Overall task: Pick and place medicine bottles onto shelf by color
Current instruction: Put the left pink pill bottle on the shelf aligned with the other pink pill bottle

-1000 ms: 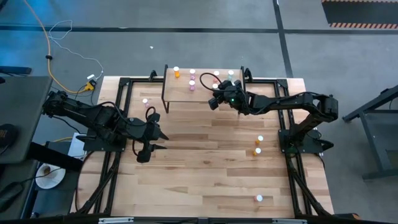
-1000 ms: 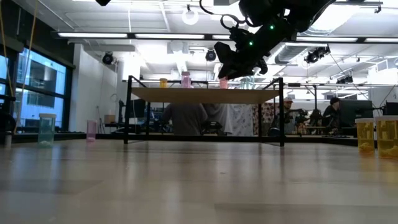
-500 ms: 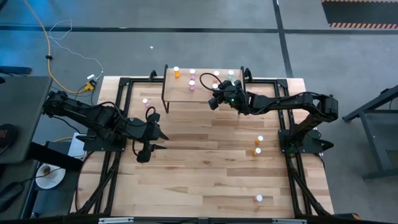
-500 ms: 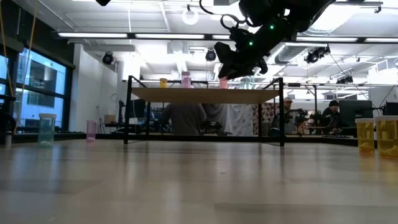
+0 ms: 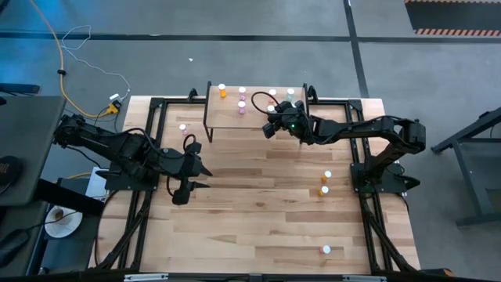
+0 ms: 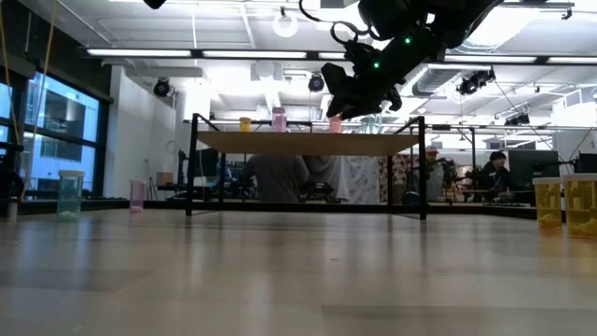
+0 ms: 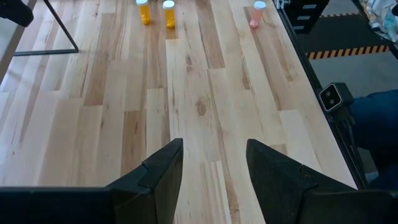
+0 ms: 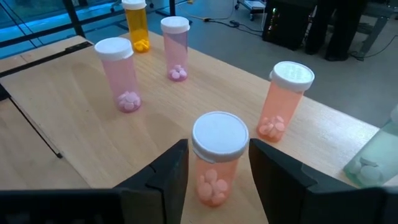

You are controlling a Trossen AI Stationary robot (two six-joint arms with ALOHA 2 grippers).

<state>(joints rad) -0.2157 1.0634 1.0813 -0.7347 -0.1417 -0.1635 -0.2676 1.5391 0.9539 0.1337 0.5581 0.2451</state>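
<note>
While the right gripper [image 8: 214, 171] hangs over the shelf [image 8: 74, 124], a red bottle [image 8: 217, 158] stands upright between its fingers [image 8: 165, 177], jaws parted and apparently clear (release likely underway); the left gripper [image 7: 211, 165] waits open and empty.

In the right wrist view a teal-green bottle [image 8: 373, 163] is cut off by the picture's edge. The salmon bottle [image 8: 217, 158] between the right gripper [image 8: 214, 177] fingers hides whether they touch it. From above, bottle contents are too small to tell.

bright ceiling lights, blurred foreground table
</note>
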